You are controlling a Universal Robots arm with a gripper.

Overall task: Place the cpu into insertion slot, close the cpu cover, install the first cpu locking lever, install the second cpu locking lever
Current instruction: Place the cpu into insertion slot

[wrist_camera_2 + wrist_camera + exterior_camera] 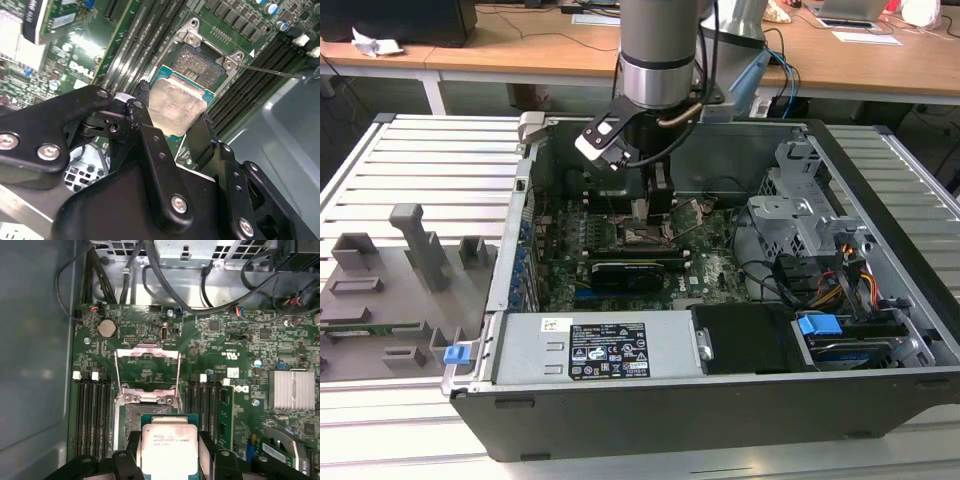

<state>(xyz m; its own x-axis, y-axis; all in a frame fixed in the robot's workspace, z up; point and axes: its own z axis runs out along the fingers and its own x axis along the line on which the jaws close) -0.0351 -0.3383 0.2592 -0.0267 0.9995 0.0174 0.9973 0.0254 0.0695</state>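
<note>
My gripper (175, 114) is shut on the cpu (176, 106), a flat square chip with a dull silver top on a green edge. Black fingers (142, 100) press on two opposite sides of it. In the first wrist view the cpu (167, 449) hangs just over the insertion slot (131, 417) and covers part of its grey pin field. The cpu cover (147, 353), a thin metal frame, stands flipped open beyond the slot. A thin locking lever (272, 71) sticks out to the side of the insertion slot (200, 62). In the exterior view my gripper (652, 212) hovers low over the insertion slot (645, 238).
The motherboard lies inside an open computer case (840, 160). Long memory slots (95, 410) flank the socket. A long black card (635, 270) sits nearby. A power supply (590, 345), a drive cage (800, 215) and loose cables (850, 280) fill the case's front and right side. A grey fixture tray (390, 290) sits outside.
</note>
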